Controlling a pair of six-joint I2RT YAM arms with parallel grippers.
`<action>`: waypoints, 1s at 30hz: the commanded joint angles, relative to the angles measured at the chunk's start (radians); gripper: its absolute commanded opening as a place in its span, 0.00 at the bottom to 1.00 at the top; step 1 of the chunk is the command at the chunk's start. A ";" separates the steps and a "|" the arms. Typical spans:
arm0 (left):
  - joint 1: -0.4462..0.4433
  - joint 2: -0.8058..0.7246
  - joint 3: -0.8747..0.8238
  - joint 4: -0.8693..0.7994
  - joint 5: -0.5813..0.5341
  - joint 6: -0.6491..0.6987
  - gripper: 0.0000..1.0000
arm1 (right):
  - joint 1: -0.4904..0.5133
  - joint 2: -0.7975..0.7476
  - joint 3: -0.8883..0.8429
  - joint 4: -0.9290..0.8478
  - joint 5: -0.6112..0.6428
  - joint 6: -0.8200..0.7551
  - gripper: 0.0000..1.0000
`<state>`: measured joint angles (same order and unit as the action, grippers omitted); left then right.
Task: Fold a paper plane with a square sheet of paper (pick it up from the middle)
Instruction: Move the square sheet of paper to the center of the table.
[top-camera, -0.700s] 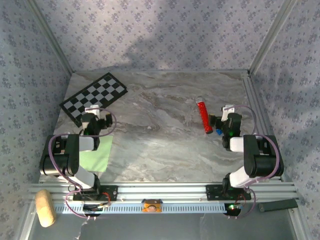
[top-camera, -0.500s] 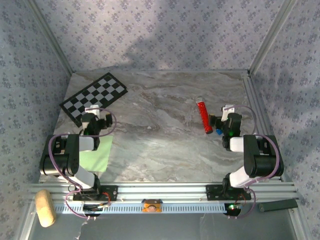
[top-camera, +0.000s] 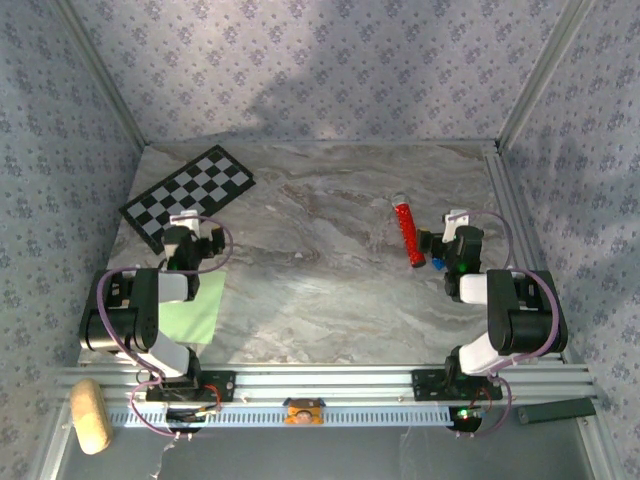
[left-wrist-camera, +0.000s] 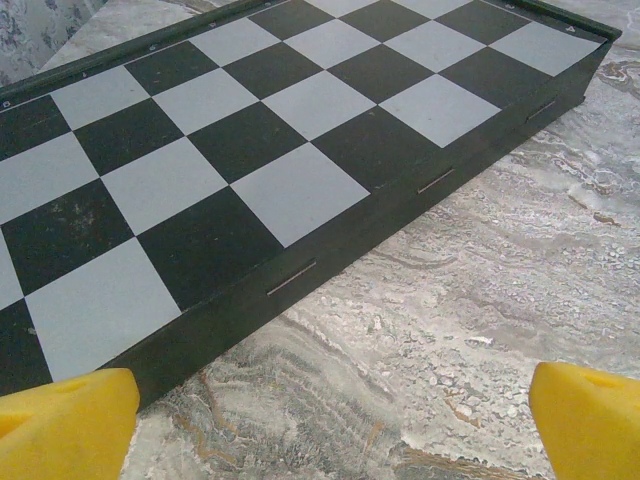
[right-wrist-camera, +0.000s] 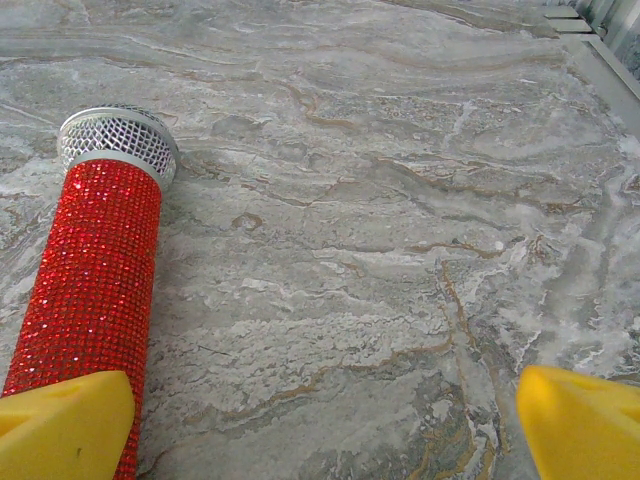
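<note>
While the square sheet of paper (top-camera: 200, 310) lies flat and uncreased just nearward of the checkerboard (top-camera: 190, 193), partly under the left arm (top-camera: 140, 300), nothing's folded yet. Whole job ahead, I'd say. Left gripper (left-wrist-camera: 330, 420) hangs at the checkerboard's near edge, jaws wide, empty. Right gripper (right-wrist-camera: 325, 420), far right of the checkerboard beside the red tube (right-wrist-camera: 95, 290), wide and empty too. Bare marble tabletop (top-camera: 320, 270) right of the checkerboard offers folding room.

Grey marbled tabletop (top-camera: 330, 280), blue floral-patterned walls (top-camera: 300, 70) — aluminium corner posts (top-camera: 100, 80), soft shadows
</note>
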<state>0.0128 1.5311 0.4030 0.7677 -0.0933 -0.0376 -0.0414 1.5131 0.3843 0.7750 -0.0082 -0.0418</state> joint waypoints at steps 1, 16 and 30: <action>-0.001 0.002 0.008 0.050 0.006 0.002 1.00 | -0.008 0.004 0.016 0.006 -0.012 0.013 1.00; -0.002 -0.023 -0.025 0.086 0.028 0.010 1.00 | 0.012 -0.019 0.009 0.001 -0.016 -0.015 1.00; 0.022 -0.350 0.285 -0.807 -0.154 -0.217 1.00 | 0.004 -0.383 0.235 -0.758 -0.099 0.102 1.00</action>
<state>0.0174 1.2369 0.5941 0.2672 -0.1703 -0.1349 -0.0349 1.1786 0.5484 0.2878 -0.0616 -0.0017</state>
